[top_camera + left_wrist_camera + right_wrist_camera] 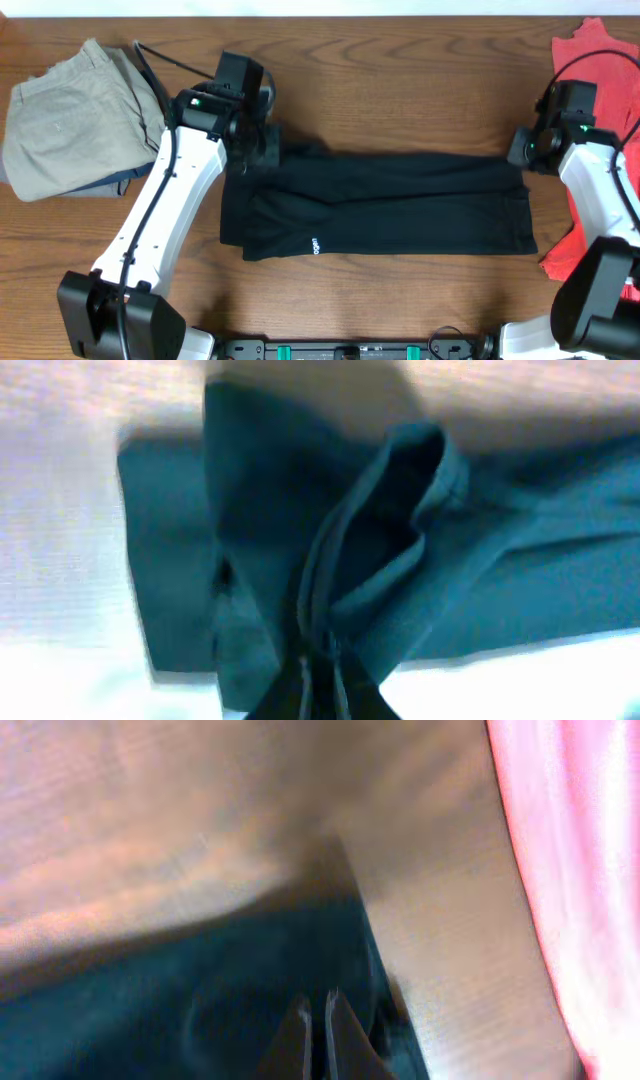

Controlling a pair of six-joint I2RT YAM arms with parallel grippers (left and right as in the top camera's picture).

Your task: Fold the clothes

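You are pinching the black shirt [390,205] at its far corners, left tool [268,150] and right tool [520,150] clamped tight, its long axis lying between them.

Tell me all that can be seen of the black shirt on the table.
The black shirt is soft, plain fabric, folded into a long band with its far edge held up off the wooden table. A small white logo shows near the robot-side edge, toward the left. The left gripper is shut on its far left corner, where the cloth bunches into folds; the right gripper is shut on its far right corner.
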